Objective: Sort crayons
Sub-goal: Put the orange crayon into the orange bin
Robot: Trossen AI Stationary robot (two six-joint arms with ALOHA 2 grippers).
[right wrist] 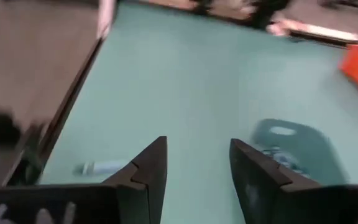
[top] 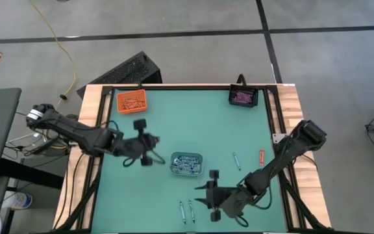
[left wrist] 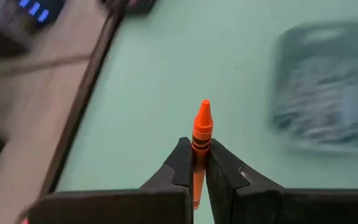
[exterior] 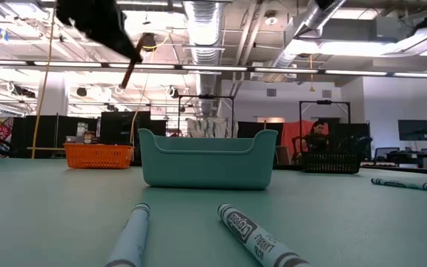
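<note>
High view, left to right: the left tool [top: 149, 151] is pinched tight on an orange crayon [left wrist: 201, 134], up off the green tabletop [top: 239, 123] between the orange tray [top: 131, 101] and the grey-blue tray [top: 187, 164]. I'd say carry it over the orange tray and drop it low so it doesn't bounce out. The right tool [top: 214, 195] hangs part open with nothing in it near two grey-blue crayons [top: 186, 211]. More loose: one grey-blue [top: 236, 160], one orange [top: 261, 155]. Black tray [top: 243, 97] contents look purplish, hard to tell.
</note>
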